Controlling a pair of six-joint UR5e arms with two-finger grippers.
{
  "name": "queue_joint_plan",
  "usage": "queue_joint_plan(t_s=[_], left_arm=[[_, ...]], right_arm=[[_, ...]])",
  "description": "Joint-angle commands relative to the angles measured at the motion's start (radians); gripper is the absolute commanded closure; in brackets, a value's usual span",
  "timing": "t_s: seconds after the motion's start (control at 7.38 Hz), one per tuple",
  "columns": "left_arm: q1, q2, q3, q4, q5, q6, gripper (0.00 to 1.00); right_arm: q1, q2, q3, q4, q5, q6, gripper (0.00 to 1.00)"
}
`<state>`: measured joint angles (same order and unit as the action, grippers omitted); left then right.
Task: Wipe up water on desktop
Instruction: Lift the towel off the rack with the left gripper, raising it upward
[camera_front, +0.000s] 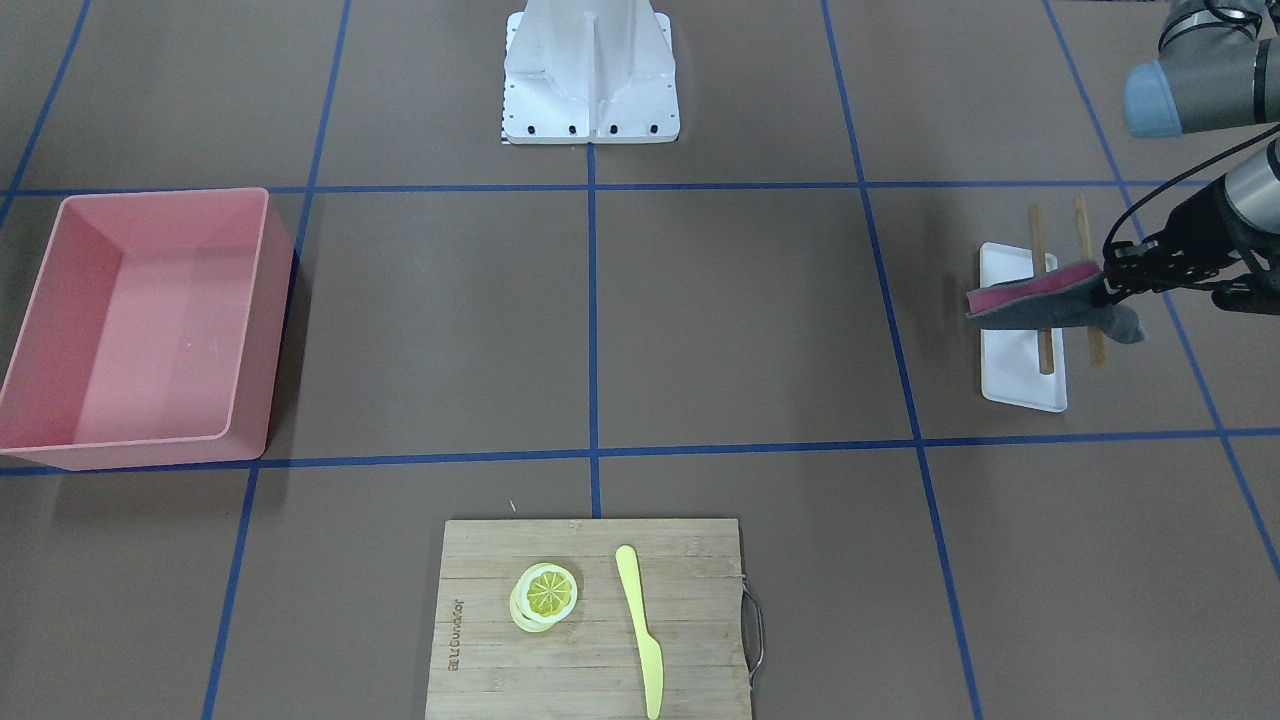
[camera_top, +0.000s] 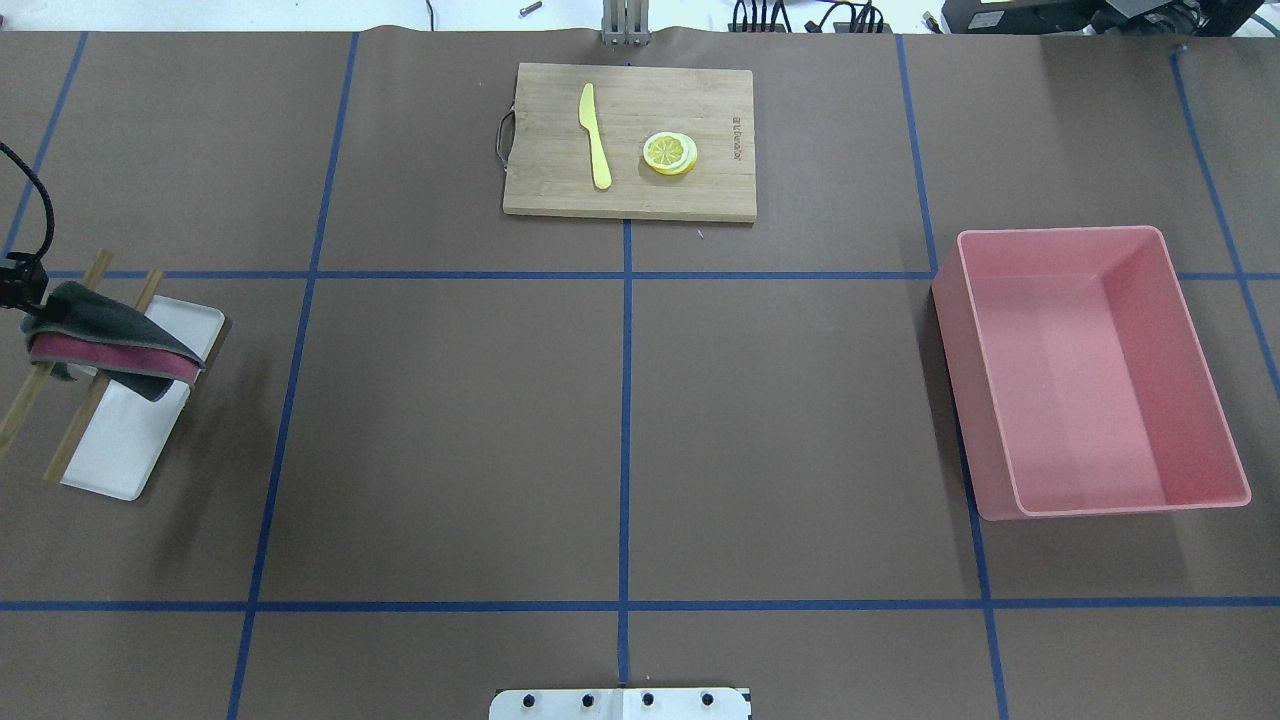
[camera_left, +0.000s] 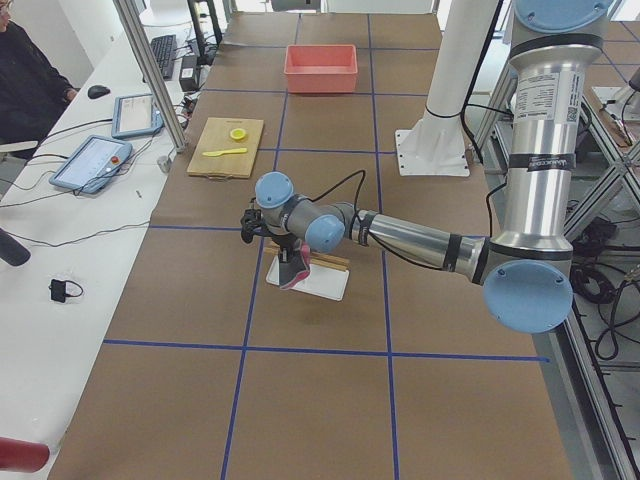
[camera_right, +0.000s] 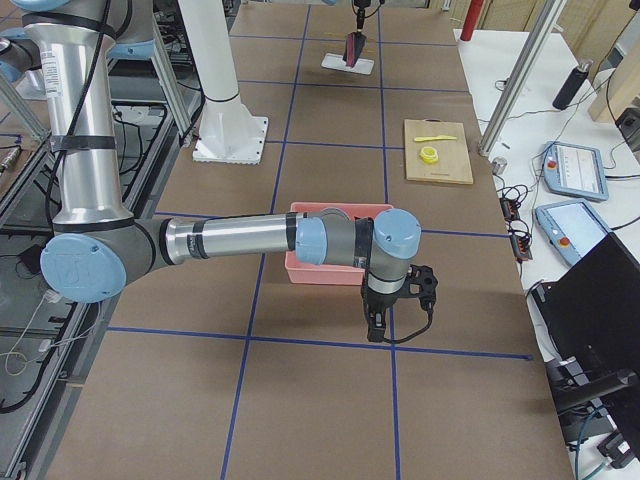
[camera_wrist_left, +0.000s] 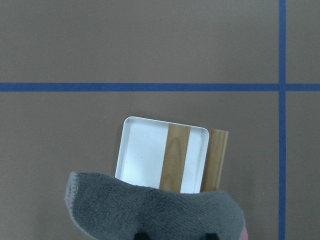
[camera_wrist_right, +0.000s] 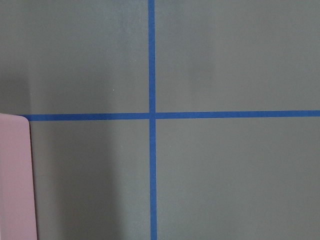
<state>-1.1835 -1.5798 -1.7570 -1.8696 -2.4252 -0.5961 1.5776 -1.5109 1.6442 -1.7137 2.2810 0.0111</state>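
Observation:
The brown desktop (camera_front: 740, 320) with blue tape lines shows no water that I can make out. My left gripper (camera_front: 1108, 283) is shut on a folded cloth (camera_front: 1040, 300), grey outside and pink inside. It holds the cloth in the air over a white tray (camera_front: 1015, 385) with one wooden stick (camera_front: 1096, 345) laid across it and another beside it. In the overhead view the cloth (camera_top: 110, 340) hangs over the tray (camera_top: 120, 450) at the far left. In the left wrist view the cloth (camera_wrist_left: 150, 210) fills the bottom edge. My right gripper (camera_right: 385, 325) points down beside the pink bin; I cannot tell whether it is open.
A pink bin (camera_top: 955, 380) stands on the robot's right side. A bamboo cutting board (camera_top: 700, 195) with a yellow knife (camera_top: 597, 135) and a lemon slice (camera_top: 669, 153) lies at the far middle edge. The white robot base (camera_front: 590, 80) is at the near middle.

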Motion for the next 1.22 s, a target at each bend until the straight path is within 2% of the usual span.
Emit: queue_joint_plan(t_s=[0.0, 0.14, 0.27, 0.41, 0.54, 0.81, 0.95, 1.08], left_arm=[[-0.008, 0.032, -0.036, 0.003, -0.002, 0.004, 1.0], [-0.016, 0.035, -0.058, 0.009, -0.003, 0.002, 1.0], [-0.065, 0.029, -0.07, 0.015, -0.055, -0.007, 1.0], [-0.147, 0.011, -0.07, 0.021, -0.152, -0.028, 1.0], [-0.184, -0.041, -0.072, 0.021, -0.208, -0.113, 1.0], [-0.188, -0.156, -0.067, 0.021, -0.226, -0.328, 1.0], [-0.183, -0.22, -0.058, 0.021, -0.225, -0.42, 1.0], [-0.174, -0.268, -0.046, 0.021, -0.219, -0.479, 1.0]], right_arm=[[-0.001, 0.001, -0.003, -0.001, 0.0, 0.001, 0.0], [-0.001, 0.001, -0.004, -0.001, 0.009, 0.003, 0.0], [-0.001, 0.0, -0.003, -0.001, 0.027, 0.001, 0.0], [-0.008, 0.0, 0.002, -0.001, 0.032, 0.003, 0.0], [-0.019, 0.006, 0.008, -0.001, 0.04, 0.022, 0.0], [-0.034, 0.05, 0.006, 0.002, 0.133, 0.085, 0.0], [-0.062, 0.049, 0.032, 0.078, 0.159, 0.084, 0.0], [-0.121, 0.046, 0.031, 0.226, 0.161, 0.084, 0.0]])
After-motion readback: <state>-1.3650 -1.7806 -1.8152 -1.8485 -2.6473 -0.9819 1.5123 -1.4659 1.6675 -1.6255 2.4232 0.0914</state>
